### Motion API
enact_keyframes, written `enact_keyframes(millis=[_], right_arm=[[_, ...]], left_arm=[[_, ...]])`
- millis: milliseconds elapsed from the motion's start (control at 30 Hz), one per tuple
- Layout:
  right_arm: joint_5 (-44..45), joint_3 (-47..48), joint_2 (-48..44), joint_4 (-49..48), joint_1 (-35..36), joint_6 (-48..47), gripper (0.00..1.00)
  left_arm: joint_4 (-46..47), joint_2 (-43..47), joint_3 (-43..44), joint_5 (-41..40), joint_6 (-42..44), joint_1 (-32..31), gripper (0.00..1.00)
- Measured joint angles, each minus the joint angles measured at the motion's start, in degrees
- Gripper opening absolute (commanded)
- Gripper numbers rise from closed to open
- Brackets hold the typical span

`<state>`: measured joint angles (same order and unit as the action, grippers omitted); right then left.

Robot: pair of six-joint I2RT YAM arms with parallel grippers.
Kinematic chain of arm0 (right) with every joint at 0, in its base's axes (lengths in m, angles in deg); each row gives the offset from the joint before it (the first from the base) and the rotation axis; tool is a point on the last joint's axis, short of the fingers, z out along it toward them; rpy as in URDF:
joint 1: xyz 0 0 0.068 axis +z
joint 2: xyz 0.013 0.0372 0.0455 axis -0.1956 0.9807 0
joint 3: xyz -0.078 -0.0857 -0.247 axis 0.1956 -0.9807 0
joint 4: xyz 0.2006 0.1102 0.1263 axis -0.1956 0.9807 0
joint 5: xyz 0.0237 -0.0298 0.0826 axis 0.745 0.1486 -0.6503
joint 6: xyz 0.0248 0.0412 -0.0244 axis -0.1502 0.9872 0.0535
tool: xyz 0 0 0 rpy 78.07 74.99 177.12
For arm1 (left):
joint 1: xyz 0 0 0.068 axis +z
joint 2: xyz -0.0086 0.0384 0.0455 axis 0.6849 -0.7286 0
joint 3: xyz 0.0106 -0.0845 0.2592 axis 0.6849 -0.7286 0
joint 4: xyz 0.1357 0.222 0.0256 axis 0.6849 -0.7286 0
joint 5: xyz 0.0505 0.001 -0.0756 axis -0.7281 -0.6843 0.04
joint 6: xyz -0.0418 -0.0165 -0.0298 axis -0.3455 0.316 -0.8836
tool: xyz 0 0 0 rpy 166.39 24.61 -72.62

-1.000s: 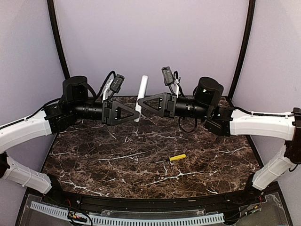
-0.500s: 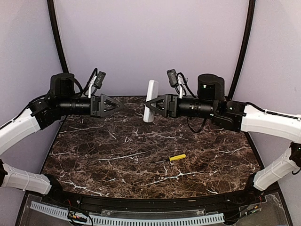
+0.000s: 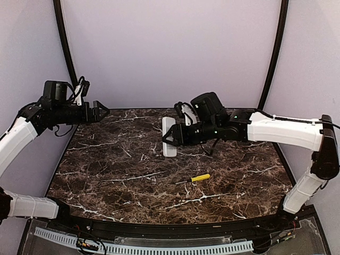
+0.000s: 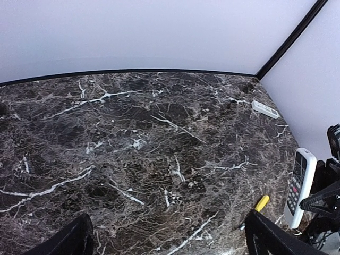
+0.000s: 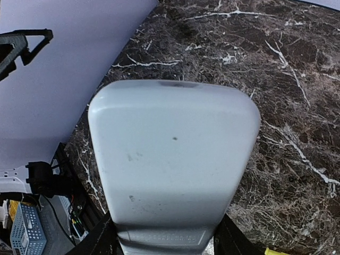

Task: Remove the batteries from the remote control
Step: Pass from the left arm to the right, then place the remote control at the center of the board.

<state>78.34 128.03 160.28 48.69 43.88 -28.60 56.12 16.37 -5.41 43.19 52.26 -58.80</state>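
The white remote control [image 3: 169, 137] hangs upright well above the marble table [image 3: 117, 175], with my right gripper [image 3: 173, 136] shut on its sides. In the right wrist view its plain back [image 5: 175, 159] fills the picture between my right gripper [image 5: 167, 245] and its black fingers [image 5: 101, 239]. Seen from the left wrist, its button face [image 4: 299, 186] shows at the right edge. My left gripper [image 3: 102, 110] is open and holds nothing, high at the back left and well apart from the remote. In its own view the left gripper [image 4: 170, 244] looks down on bare marble. The batteries are hidden.
A yellow-handled screwdriver [image 3: 194, 179] lies on the table in front of the remote, and its yellow handle [image 4: 262, 202] shows in the left wrist view. A small flat white cover [image 4: 265, 109] lies near the back right corner. Purple walls close in the table's back and sides.
My left gripper has pulled away from the remote to the far left, open. The right gripper has carried the remote down and forward, closer to the table.
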Motion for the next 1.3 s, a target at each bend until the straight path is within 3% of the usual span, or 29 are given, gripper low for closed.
enact_keyframes(millis=[267,700,1300], right_arm=[[2.9,11.8,12.4,11.0,0.0,-1.0,0.22],[4.0,27.5,30.9,23.0,0.0,-2.4,0.26],[6.4,36.2,40.5,33.0,0.0,-3.8,0.35]], left_arm=[[1.1,1.2,-6.3,-4.4,3.1,0.0,0.99],[1.4,1.1,-6.6,-6.8,5.6,0.0,0.99],[1.4,1.3,-6.6,-7.3,6.1,0.0,0.99]])
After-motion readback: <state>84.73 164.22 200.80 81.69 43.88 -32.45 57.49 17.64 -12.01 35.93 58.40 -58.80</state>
